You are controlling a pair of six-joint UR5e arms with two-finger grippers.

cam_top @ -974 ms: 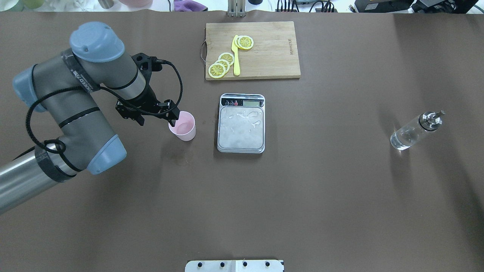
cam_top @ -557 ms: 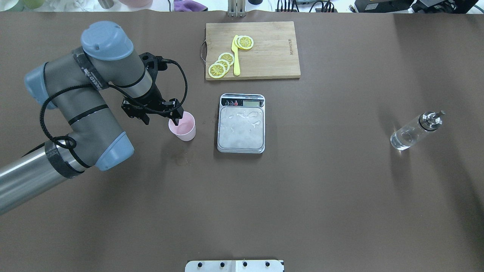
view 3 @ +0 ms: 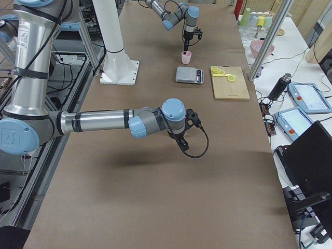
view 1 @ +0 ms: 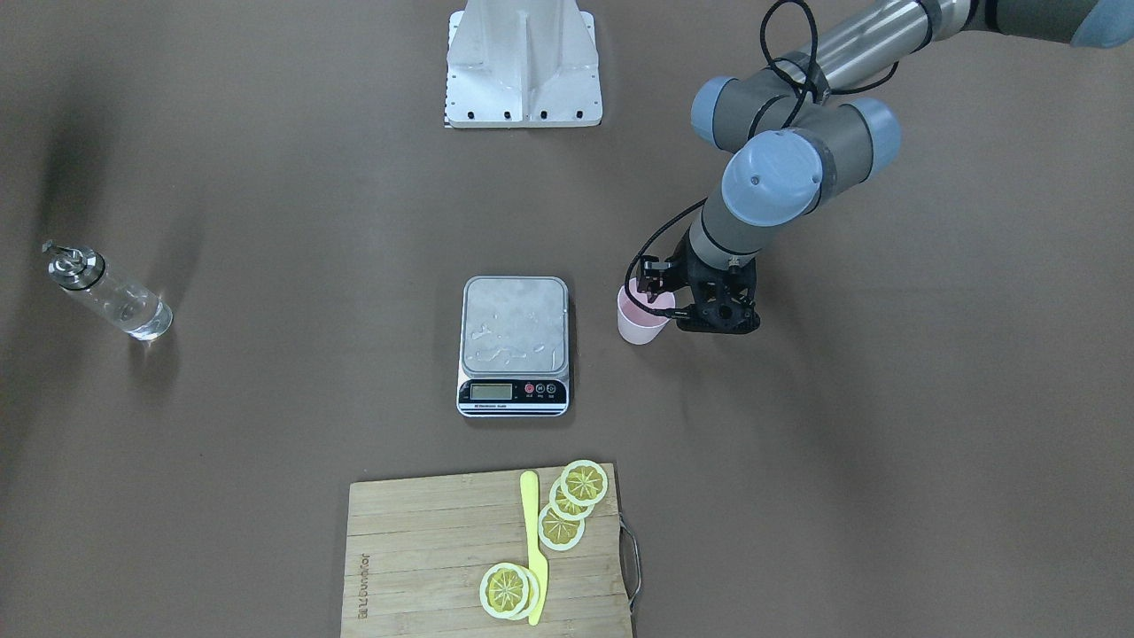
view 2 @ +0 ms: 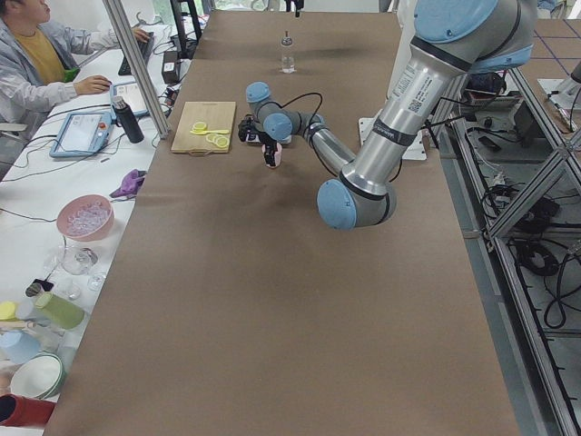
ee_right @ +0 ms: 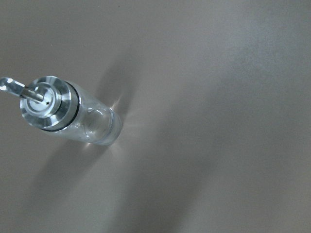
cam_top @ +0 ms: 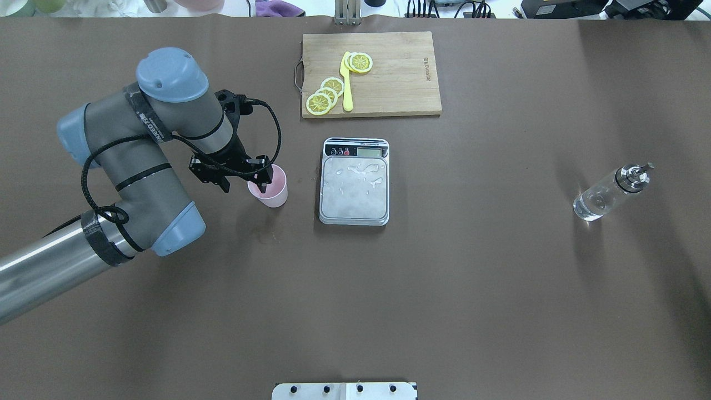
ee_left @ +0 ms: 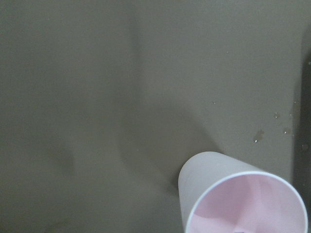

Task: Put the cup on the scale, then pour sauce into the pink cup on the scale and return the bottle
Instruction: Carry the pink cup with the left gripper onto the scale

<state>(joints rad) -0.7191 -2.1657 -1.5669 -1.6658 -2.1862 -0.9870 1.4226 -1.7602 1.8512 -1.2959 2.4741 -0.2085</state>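
The pale pink cup point(cam_top: 271, 191) stands upright on the table, left of the scale point(cam_top: 354, 191). My left gripper point(cam_top: 244, 180) is open and straddles the cup's left wall, one finger over the mouth and one outside. In the front view, the gripper point(view 1: 678, 306) is beside the cup point(view 1: 640, 326) and the scale point(view 1: 515, 332). The left wrist view shows the cup point(ee_left: 228, 194) at lower right. The glass bottle point(cam_top: 608, 193) of clear sauce stands far right, and the right wrist view looks down on it point(ee_right: 73, 116). My right gripper point(view 3: 183, 143) hangs above the table; it is open.
A wooden cutting board point(cam_top: 371, 73) with lemon slices and a yellow knife lies behind the scale. Water drops sit on the scale's platform. The robot's white base plate point(view 1: 523, 62) is at the near table edge. An operator point(view 2: 36, 54) sits at a side desk.
My left arm has moved down at the cup, so one finger now sits over the cup's mouth. The cup, scale and bottle have not moved.
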